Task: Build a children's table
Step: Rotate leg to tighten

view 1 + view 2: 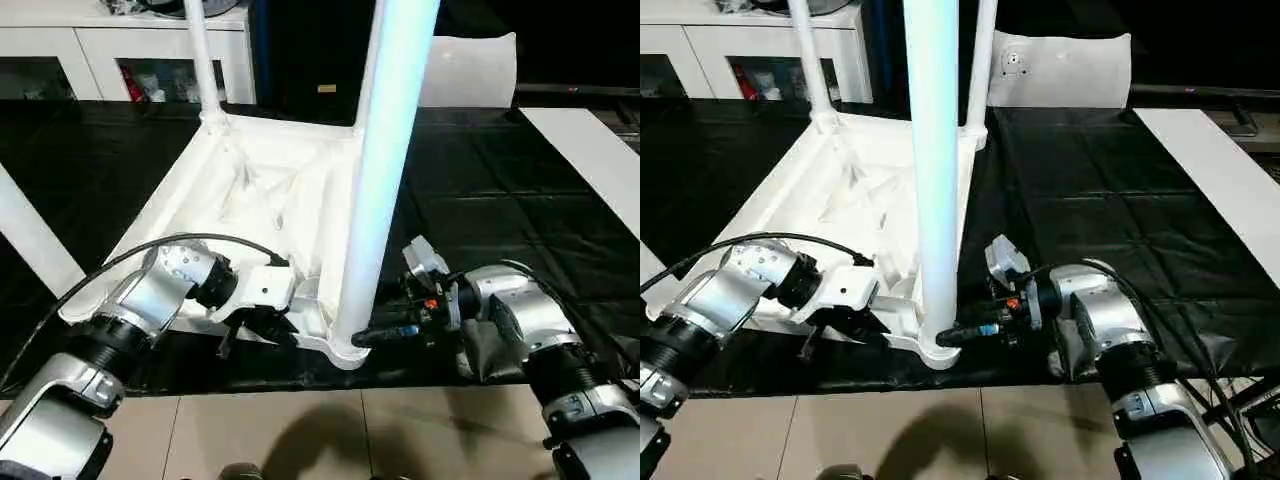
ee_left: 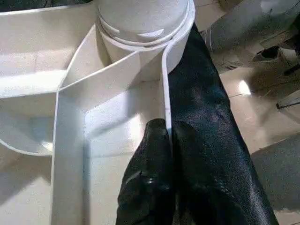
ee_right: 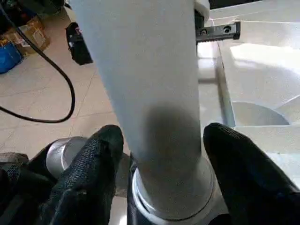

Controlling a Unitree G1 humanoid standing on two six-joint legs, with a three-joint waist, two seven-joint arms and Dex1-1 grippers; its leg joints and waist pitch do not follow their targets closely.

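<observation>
The children's table lies upside down on the black-covered work table, its ribbed underside [image 1: 270,190] facing up. A tall white leg [image 1: 385,150] stands in the near right corner socket [image 1: 345,345], and another leg [image 1: 200,60] stands in a far corner. My right gripper [image 3: 164,154] is at the base of the near leg, one black finger [image 3: 93,164] against each side of it. My left gripper [image 2: 166,129] is shut on the thin rim wall [image 2: 165,79] of the top, just beside that socket. A further white leg [image 1: 35,240] stands in the near left corner.
A white cabinet [image 1: 120,40] stands at the back left. A white panel [image 1: 470,70] rests at the back and a white board [image 1: 590,160] lies at the right. The work table's front edge [image 1: 300,385] borders tiled floor. A black cable [image 1: 120,260] loops over my left forearm.
</observation>
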